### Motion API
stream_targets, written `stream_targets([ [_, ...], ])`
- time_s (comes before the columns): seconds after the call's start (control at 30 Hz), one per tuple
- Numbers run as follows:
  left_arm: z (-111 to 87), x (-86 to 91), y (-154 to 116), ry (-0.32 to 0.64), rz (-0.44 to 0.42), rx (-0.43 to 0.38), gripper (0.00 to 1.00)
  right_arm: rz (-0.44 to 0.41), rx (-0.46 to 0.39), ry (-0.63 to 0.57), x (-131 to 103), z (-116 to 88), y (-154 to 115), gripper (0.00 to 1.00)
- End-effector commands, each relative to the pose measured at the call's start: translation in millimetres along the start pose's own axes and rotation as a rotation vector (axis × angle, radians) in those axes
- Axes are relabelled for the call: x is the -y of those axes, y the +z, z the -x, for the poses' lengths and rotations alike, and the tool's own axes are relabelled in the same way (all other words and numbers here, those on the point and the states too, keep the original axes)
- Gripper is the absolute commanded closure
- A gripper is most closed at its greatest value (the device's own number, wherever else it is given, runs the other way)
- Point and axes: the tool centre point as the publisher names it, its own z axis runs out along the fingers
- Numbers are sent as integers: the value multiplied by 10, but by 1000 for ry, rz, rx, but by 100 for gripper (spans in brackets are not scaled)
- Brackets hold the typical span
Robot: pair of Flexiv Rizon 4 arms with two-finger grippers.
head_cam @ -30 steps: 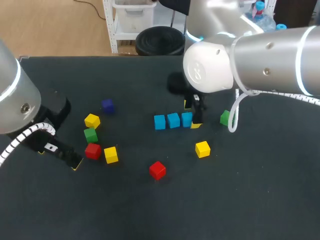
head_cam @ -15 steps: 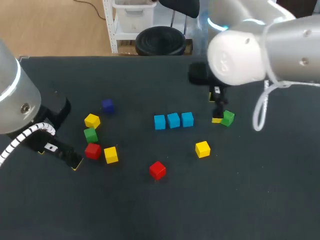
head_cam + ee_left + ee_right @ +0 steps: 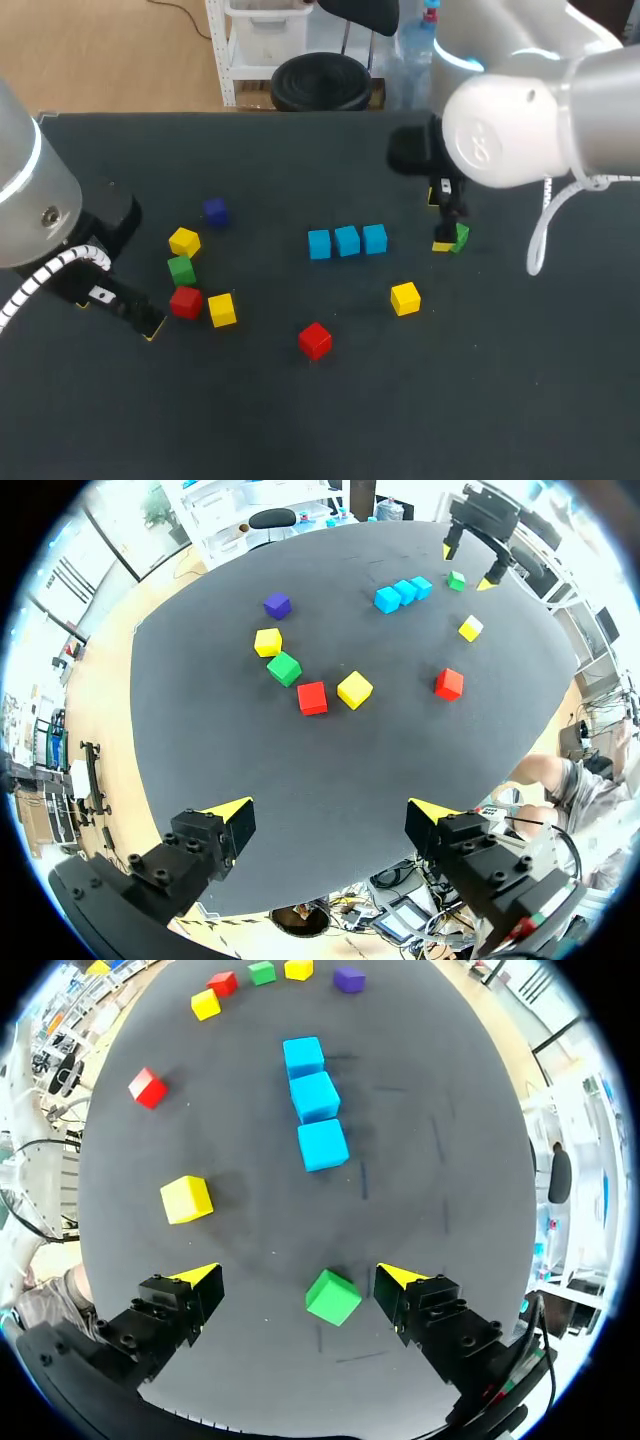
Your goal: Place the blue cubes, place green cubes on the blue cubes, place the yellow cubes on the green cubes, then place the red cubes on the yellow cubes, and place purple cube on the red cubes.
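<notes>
right gripper point(image 3: 298, 1278) has its fingers spread wide. the green cube point(image 3: 332, 1297) sits on the table point(image 3: 430, 1190) in the gap between them, nearer one finger than the other and not pinched. it's turned corner-on to the fingers, so its faces don't square up with them.

straight ahead of that gripper is the row of three blue cubes point(image 3: 315, 1096), set with small gaps between them. the row's long axis points directly away from the gripper. in the head view the same row runs side to side across the table, with the green cube a little way off its right end. a yellow cube point(image 3: 405, 298) sits alone on the robot's side of the row, and a red cube point(image 3: 315, 340) is nearer the robot again.

left gripper point(image 3: 331, 810) is wide open too, with nothing between its fingers, over at the left side of the table. ahead of it is a loose bunch: second red cube point(image 3: 312, 697) and second yellow cube point(image 3: 354, 690) side by side, then second green cube point(image 3: 284, 668), third yellow cube point(image 3: 267, 641), and the purple cube point(image 3: 277, 605) furthest out. every cube is flat on the table, single layer.
</notes>
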Motion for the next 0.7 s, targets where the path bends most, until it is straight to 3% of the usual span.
stream_targets([
  [0.03,4,-8,6,2,-3,0,0,-28,-38,-18,-59,101,75,0],
  [0.33,4,-8,6,2,-3,0,0,3,5,140,29,-59,231,0],
  [0.7,4,-8,6,2,-3,0,0,-58,-4,237,146,-236,31,0],
])
